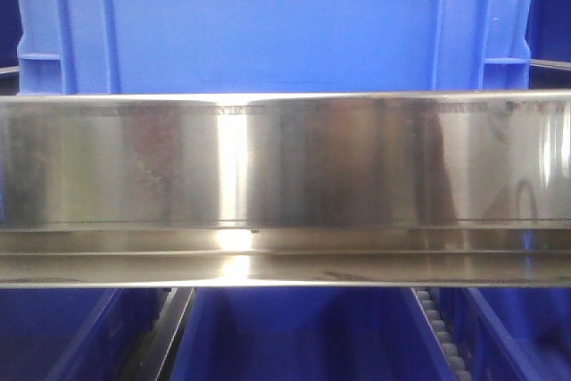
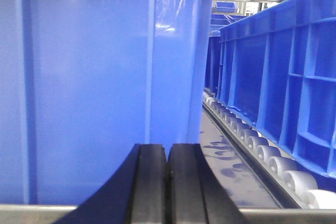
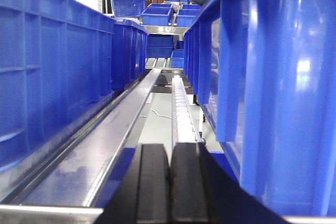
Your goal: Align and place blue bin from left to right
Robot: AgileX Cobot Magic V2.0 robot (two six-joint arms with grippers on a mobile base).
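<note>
The blue bin (image 1: 268,24) stands square behind a steel rail, its wide flat wall and corner ribs filling the top of the front view. In the left wrist view the bin's (image 2: 89,87) wall and a corner rib loom right ahead of my left gripper (image 2: 167,153), which is shut with nothing between its black pads. Whether the tips touch the wall I cannot tell. In the right wrist view the bin (image 3: 283,77) runs along the right side. My right gripper (image 3: 169,153) sits just left of it, shut and holding nothing.
A polished steel rail (image 1: 285,167) crosses the front view, with more blue bins (image 1: 303,336) on the level below. A roller track (image 2: 252,145) and a neighbouring bin (image 2: 294,77) lie right of the left gripper. Another bin row (image 3: 47,77) stands left of the right gripper, rollers (image 3: 181,103) ahead.
</note>
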